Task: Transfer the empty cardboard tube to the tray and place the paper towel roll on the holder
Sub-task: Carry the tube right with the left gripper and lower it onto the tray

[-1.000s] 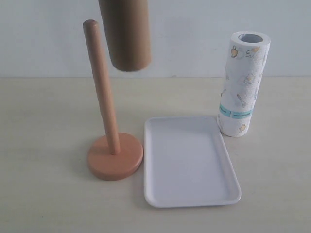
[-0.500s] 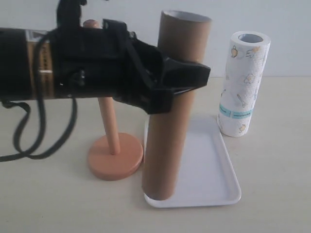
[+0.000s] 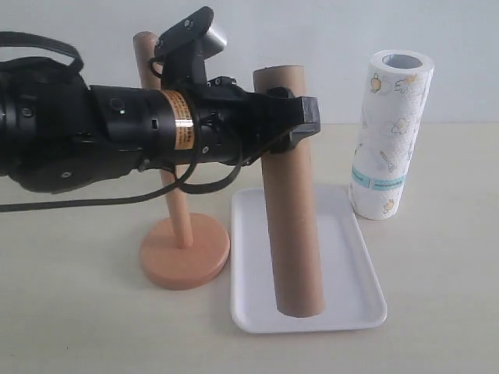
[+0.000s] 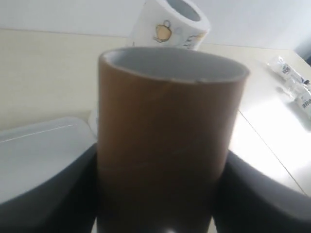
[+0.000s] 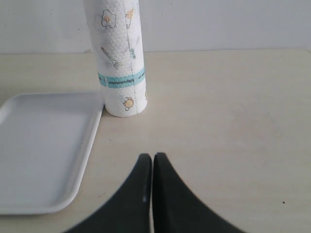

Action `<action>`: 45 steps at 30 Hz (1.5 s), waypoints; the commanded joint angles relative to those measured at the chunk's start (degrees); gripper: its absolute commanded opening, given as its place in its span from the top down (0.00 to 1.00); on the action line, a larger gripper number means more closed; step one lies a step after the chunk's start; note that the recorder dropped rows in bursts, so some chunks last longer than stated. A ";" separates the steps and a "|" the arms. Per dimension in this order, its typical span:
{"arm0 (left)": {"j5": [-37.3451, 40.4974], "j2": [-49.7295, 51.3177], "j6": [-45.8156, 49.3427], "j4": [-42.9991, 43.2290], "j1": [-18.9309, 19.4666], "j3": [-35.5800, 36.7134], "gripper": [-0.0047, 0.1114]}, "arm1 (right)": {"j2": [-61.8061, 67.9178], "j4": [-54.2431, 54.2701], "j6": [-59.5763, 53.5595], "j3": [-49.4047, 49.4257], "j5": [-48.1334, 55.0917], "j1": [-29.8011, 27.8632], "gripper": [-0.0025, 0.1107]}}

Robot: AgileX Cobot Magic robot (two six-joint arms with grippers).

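The brown cardboard tube (image 3: 290,210) stands almost upright with its lower end on the white tray (image 3: 351,257). My left gripper (image 3: 292,128) is shut on the tube's upper part, and the tube (image 4: 165,145) fills the left wrist view between the black fingers (image 4: 252,194). The wooden holder (image 3: 181,241) stands left of the tray, its pole bare and partly hidden behind my left arm. Off the tray's far right corner the paper towel roll (image 3: 391,132) stands upright on the table. My right gripper (image 5: 153,160) is shut on nothing, well above the table short of the roll (image 5: 119,58).
The left arm and its cables (image 3: 93,148) cross the left half of the exterior view in front of the holder's pole. A clear plastic wrapper (image 4: 294,82) lies on the table far off in the left wrist view. The tray's edge (image 5: 73,160) lies ahead of and below the right gripper.
The tube has come down from above the holder onto the tray, first at its near left corner, now further in toward the middle. The left arm has come into view holding it.
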 commanded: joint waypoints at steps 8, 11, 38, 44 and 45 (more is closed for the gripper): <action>4.83 8.81 -6.75 -1.28 -0.28 -6.47 0.92 | -0.28 0.08 0.00 0.02 -0.62 0.16 0.98; 6.49 9.89 -6.75 -0.48 -0.28 -6.86 0.92 | -0.28 0.08 0.00 0.02 -0.62 0.16 0.98; 11.96 13.91 -6.75 2.18 -0.28 -12.90 0.92 | -0.28 0.21 0.00 0.02 -0.62 0.16 0.98; 11.98 13.91 -6.75 2.18 -0.28 -12.90 0.79 | -0.28 0.21 0.00 0.02 -0.62 0.16 0.98; 11.98 13.91 -6.75 2.07 -0.28 -12.90 0.73 | -0.28 0.21 0.00 0.02 -0.62 0.16 0.98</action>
